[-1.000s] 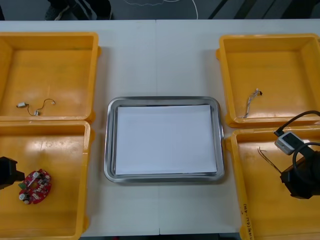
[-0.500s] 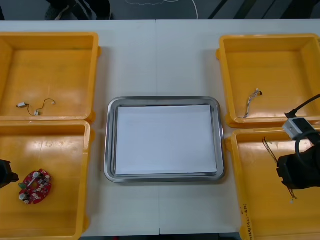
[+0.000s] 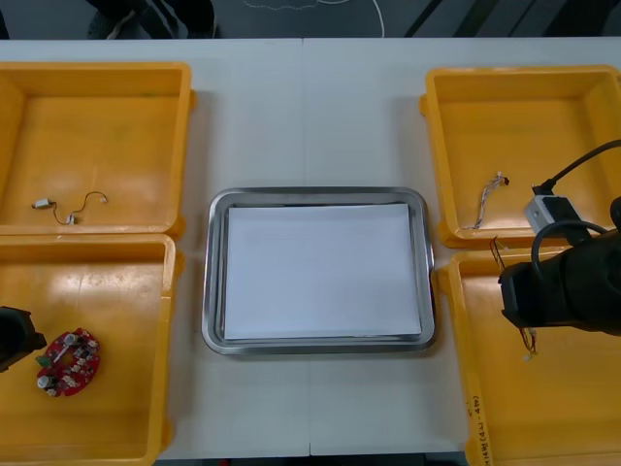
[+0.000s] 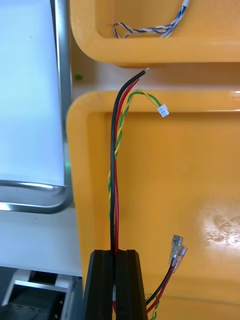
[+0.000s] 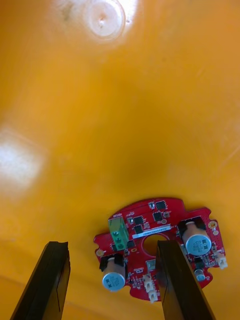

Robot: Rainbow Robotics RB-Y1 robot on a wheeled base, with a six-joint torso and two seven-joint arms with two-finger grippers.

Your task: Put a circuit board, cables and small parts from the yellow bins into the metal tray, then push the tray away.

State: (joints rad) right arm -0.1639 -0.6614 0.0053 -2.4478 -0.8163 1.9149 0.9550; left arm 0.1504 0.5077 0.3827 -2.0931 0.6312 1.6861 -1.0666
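Note:
My right gripper [image 3: 519, 291] hangs over the near right yellow bin [image 3: 461, 388], by its wall closest to the tray. In the right wrist view it [image 4: 116, 257] is shut on a bundle of black, red and yellow-green cables [image 4: 115, 165]; the ends reach past the bin's rim. The metal tray [image 3: 215, 291], white inside, lies mid-table with nothing in it. At the far left my left gripper [image 3: 12, 335] stands open in the near left bin [image 3: 116, 417]. The round red circuit board [image 5: 160, 240] lies at its fingertips [image 5: 167, 250], mostly beside one finger; the board [image 3: 66, 361] rests on the bin floor.
The far right bin [image 3: 529, 87] holds a twisted blue and white cable [image 3: 485, 199]. A thin cable with small ends [image 3: 68, 209] lies in the far left bin [image 3: 97, 107]. Bare table lies before and beyond the tray.
My right gripper has carried the cable bundle left, from the bin's outer part to its tray side. The left gripper has hardly moved.

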